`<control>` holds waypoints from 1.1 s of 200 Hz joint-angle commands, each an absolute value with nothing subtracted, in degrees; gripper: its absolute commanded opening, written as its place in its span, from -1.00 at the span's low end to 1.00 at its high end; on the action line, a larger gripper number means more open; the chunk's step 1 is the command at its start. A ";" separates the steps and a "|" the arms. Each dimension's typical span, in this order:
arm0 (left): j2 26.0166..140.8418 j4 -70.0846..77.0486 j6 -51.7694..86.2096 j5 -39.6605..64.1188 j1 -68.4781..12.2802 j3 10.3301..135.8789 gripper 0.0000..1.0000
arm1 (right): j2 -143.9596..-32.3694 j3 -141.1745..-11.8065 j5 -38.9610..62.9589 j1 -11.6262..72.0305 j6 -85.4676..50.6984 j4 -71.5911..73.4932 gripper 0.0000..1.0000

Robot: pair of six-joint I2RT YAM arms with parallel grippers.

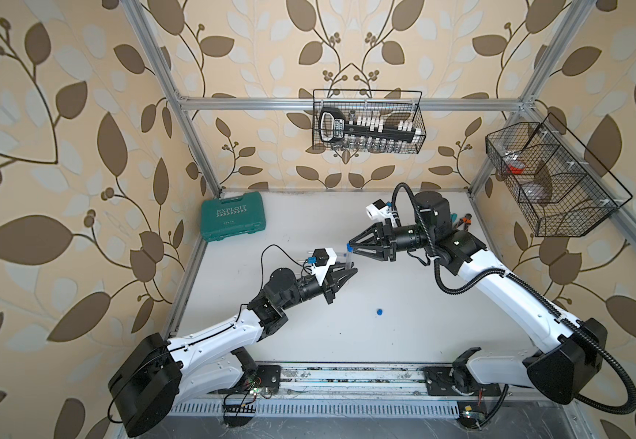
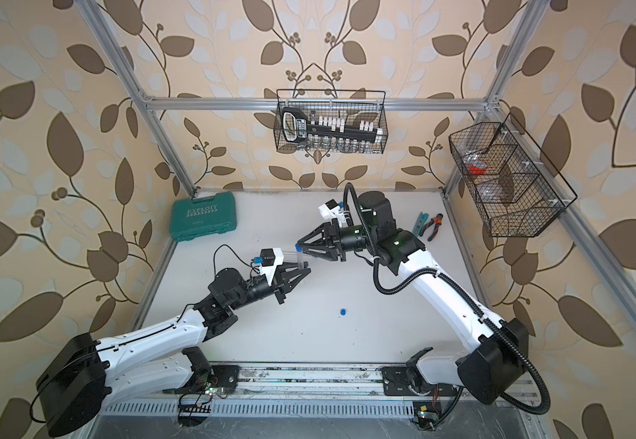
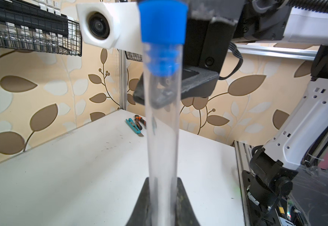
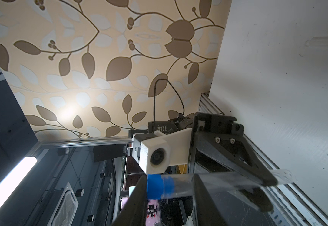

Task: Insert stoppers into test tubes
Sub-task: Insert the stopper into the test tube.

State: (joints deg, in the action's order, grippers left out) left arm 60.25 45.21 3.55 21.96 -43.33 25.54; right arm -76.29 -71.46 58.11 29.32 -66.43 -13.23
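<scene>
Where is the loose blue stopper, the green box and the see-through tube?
loose blue stopper [image 1: 379, 312], in a top view, on its top.
green box [image 1: 233, 216], in a top view, middle of its lid.
see-through tube [image 3: 162, 137], left wrist view, its clear wall midway.

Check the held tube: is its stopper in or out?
In: the stopper has its narrow end inside the tube mouth, wide head outside.

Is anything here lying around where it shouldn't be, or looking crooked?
One loose blue stopper lies alone on the white table, away from everything else, like a stray. Pliers and a utility knife also lie loose near the table's far edge. The test tube in the left gripper stands roughly upright, a second stopper seated in its top.
</scene>
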 commanded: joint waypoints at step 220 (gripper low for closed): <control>54.84 52.13 -3.27 21.65 -42.77 40.94 -1.00 | -76.87 -58.53 55.11 29.82 -59.89 -21.34 -0.60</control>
